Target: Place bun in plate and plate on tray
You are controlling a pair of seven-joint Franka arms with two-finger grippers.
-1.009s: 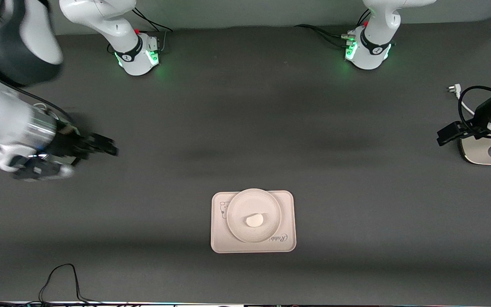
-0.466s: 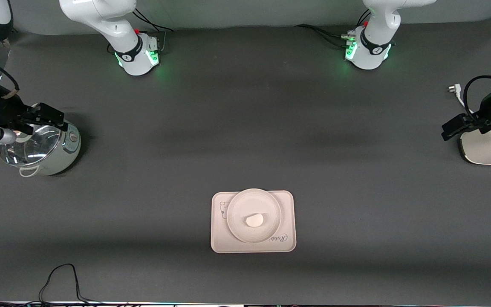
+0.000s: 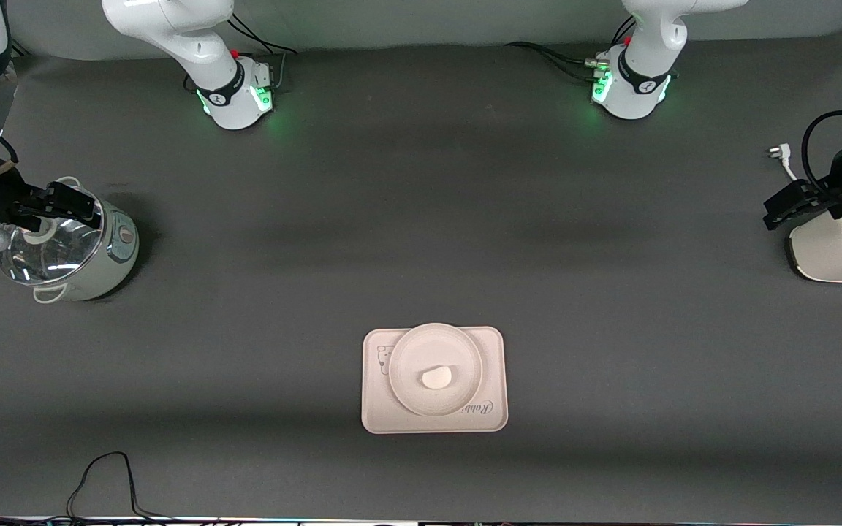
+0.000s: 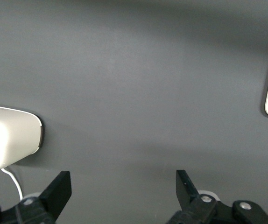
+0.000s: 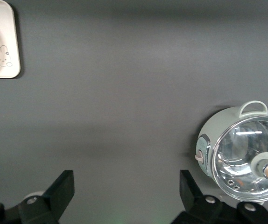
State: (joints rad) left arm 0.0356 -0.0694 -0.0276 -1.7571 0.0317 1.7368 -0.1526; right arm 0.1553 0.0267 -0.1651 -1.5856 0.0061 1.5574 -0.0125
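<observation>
The bun (image 3: 436, 377) lies in the plate (image 3: 435, 343); the plate sits on the tray (image 3: 490, 343), near the table edge closest to the front camera. Both placements appear complete; no transfer step looks outstanding. The left gripper (image 3: 786, 207) hangs over the white appliance (image 3: 827, 256), jaws wide and empty; the right gripper (image 3: 63, 208) hangs over the lidded pot (image 3: 103, 263), jaws wide and empty; the next move likely requires only parking.

the surface (image 3: 421, 219) lies bare across its middle, wide room for a hand. the tray (image 3: 494, 351) with the plate (image 3: 406, 351) sits near the front-camera edge. a pot (image 3: 99, 263) stands at the right arm's end, a toaster (image 3: 823, 256) at the left arm's end.
</observation>
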